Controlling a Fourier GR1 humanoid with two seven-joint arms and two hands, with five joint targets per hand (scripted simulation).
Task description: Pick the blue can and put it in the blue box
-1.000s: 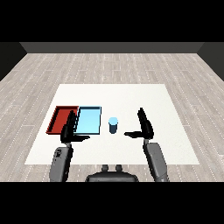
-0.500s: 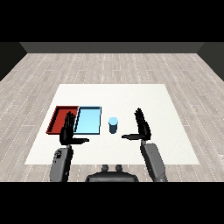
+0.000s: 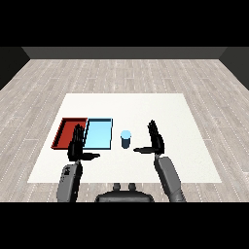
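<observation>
The blue can (image 3: 126, 139) is seen upright on the desk (image 3: 185, 121) at frame centre, just right of the blue box (image 3: 98, 133). The right hand (image 3: 155, 140) is held beside it, fingers spread wide with nothing held, evidently for grasping.

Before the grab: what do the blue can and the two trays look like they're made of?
Blue can: smooth, matte blue side with a paler top, no label or glint; metal or plastic, cannot tell. Light blue tray and red tray: flat, even colour with thin darker rims, no shine; likely rigid plastic, though that is a guess. The right robot hand is open beside the can.
</observation>
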